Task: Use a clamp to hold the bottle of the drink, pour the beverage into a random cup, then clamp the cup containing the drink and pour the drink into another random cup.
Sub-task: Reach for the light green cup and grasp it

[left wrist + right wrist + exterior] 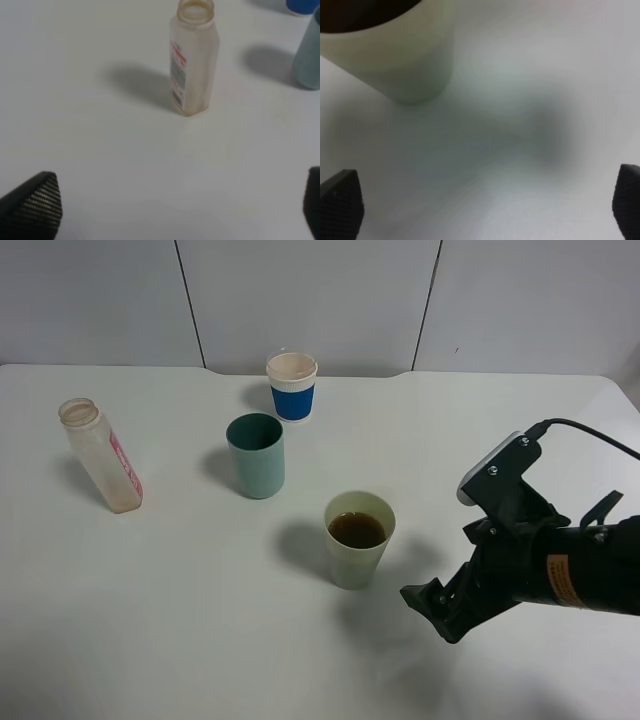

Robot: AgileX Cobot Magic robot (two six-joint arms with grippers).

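the pale yellow-green cup stands upright on the white table, a little right of the middle, and holds the brown beverage, whose surface sits below the rim. the right gripper hangs low over the table just beside this cup, on its right and nearer the front edge, apart from it. its jaws are spread wide and have hold of nothing. in the right wrist view the two dark fingertips sit at the far edges with bare table between them and the cup's wall beyond. the teal cup stands behind and to the left of the filled cup, well apart from it. the blue-sleeved paper cup stands further back, near the teal one. the bottle stands uncapped on its base at the far left of the table, well apart from all three cups. the left gripper is out of the high view. its wrist view shows the jaws standing wide and empty, short of the bottle, not touching it.
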